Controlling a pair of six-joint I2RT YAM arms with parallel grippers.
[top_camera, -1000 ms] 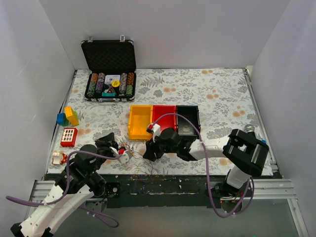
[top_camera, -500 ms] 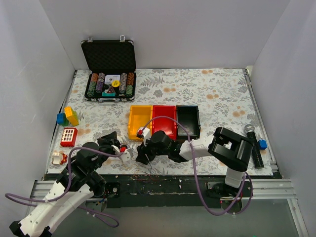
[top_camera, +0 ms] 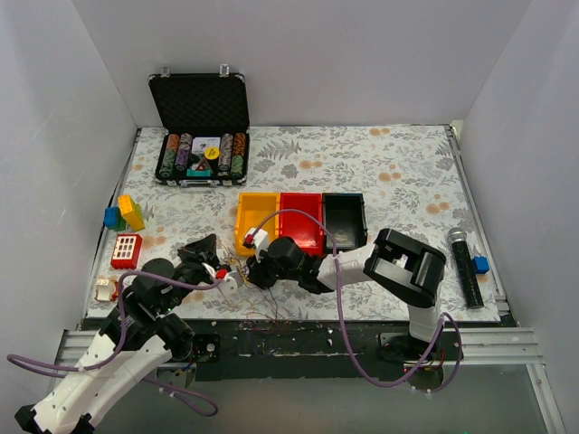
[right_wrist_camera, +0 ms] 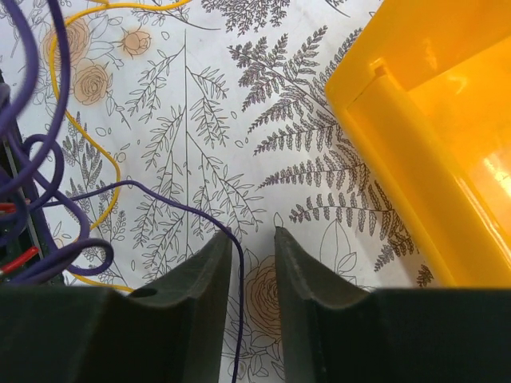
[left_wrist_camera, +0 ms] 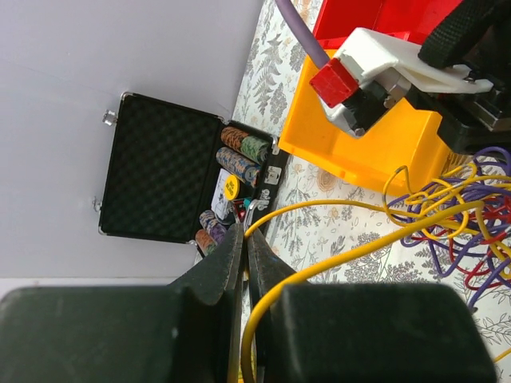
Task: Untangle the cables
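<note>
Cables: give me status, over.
Left gripper shut on yellow cable. Right gripper open, purple strand between jaws. Knot tangled between arms. Yellow bin close by.

I get bright, even light from above on the counter, with only faint, soft shadows. On the left wrist feed the left gripper is soft close up, while the cables beyond it are sharp. On the right wrist feed the yellow bin glares inside.

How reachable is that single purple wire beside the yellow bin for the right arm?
Likely yes: the purple wire runs straight into the gap of the right pincer, whose jaws stand open either side of it. The yellow bin sits off to one side, clear of both.
</note>
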